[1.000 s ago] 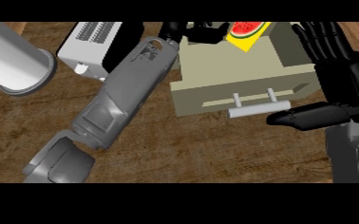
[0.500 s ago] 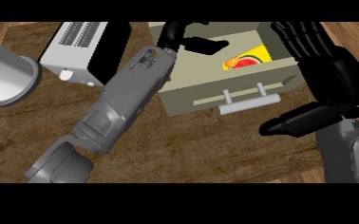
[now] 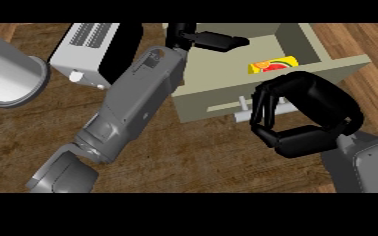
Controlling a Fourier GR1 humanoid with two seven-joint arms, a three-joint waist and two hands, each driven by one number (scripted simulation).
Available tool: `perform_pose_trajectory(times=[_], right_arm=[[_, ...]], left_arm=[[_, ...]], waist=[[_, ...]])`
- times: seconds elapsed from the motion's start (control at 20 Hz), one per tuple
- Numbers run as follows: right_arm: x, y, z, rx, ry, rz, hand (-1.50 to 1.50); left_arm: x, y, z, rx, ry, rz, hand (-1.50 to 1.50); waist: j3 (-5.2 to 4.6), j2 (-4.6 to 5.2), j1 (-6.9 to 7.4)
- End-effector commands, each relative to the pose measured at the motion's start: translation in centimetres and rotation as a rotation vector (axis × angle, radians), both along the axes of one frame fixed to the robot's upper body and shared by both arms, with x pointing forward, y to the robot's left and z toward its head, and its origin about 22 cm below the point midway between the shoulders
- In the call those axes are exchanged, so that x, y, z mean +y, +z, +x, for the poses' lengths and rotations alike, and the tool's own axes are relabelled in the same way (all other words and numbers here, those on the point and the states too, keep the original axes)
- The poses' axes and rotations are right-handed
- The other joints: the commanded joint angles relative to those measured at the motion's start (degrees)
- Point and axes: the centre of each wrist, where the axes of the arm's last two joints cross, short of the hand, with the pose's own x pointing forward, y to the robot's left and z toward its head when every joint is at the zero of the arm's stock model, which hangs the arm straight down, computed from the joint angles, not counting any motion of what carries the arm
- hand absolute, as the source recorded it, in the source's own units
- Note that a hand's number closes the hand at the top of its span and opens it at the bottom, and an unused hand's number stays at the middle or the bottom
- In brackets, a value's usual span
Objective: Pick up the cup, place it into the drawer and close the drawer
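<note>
The cup (image 3: 272,66), yellow with a red and orange print, lies on its side inside the open beige drawer (image 3: 221,87), near its front wall. My left hand (image 3: 209,39) hovers over the drawer's back left corner with fingers straight, clear of the cup. At the drawer's front, my right hand (image 3: 306,115) has its fingers curled, and they rest against the front panel right beside the pale handle (image 3: 242,114). Whether the fingers hook the handle is hidden by the hand.
A white toaster (image 3: 87,50) stands left of the drawer, behind my left forearm (image 3: 133,112). A white cylinder with a round grey base sits at the far left edge. The wooden counter (image 3: 192,160) spreads below the drawer.
My right hand has swung from the drawer's right side to its front panel and curled its fingers. The left hand has stayed about where it was, clear of the cup. The drawer shows further open in view.
</note>
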Motion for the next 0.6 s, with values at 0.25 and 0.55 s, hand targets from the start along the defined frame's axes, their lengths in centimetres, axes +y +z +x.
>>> perform_pose_trajectory(times=[0.25, 0.55], right_arm=[[-1.0, -1.3, -1.4, -0.031, -0.066, -0.474, -1.5], [0.4, -6.9, -1.9, -0.028, -0.185, -0.599, -1.5]], left_arm=[[0.2, -0.3, 0.1, -0.008, 0.067, -0.064, -1.5], [0.7, -1.9, -0.5, -0.005, 0.065, -0.139, -1.5]], waist=[[0.09, -1.52, 6.28], [0.09, -1.83, 8.59]])
